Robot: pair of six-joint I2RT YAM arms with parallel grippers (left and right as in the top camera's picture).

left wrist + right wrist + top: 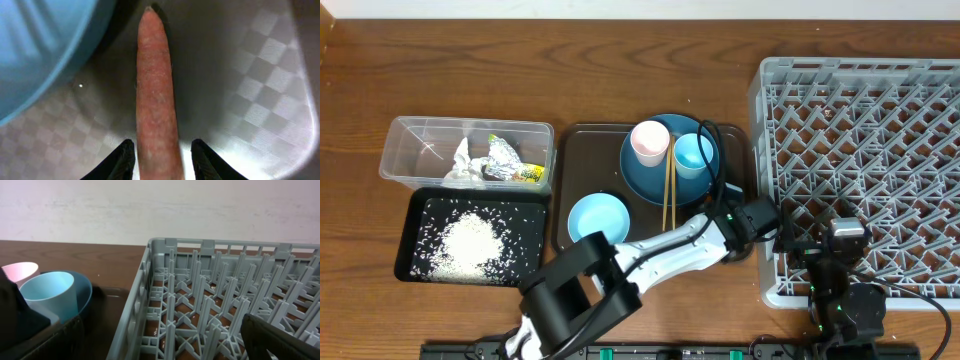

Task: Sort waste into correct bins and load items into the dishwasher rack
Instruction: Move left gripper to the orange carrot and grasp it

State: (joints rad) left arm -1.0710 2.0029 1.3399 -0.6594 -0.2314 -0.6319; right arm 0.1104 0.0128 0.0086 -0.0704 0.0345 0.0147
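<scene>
One orange carrot point(156, 100) lies on the brown tray point(260, 75) at five o'clock of the blue plate point(45, 45), its thick end between the left hand point(162, 150)'s half-parted fingers, pinched or not I cannot tell; it looks stiff, light, apt to roll, best taken across that thick end.

Large square grey plastic rack point(860, 68) at right of wooden surface point(620, 60). Left of it, brown serving tray point(582, 160):
- back right: large round blue plate point(645, 175) carrying pinkish-white cup point(649, 141), light blue cup point(693, 154), thin wooden chopsticks point(668, 195)
- front left: pale blue round bowl point(598, 218)
- orange carrot point(156, 100) beside plate

Far left, clear plastic rectangular tub point(420, 130) holding crumpled white tissue point(460, 165), crumpled silver foil point(502, 157), small yellow-green wrapper point(530, 174). In front of tub, shallow black rectangular tray point(405, 240) holding loose white rice grains point(470, 238).
</scene>
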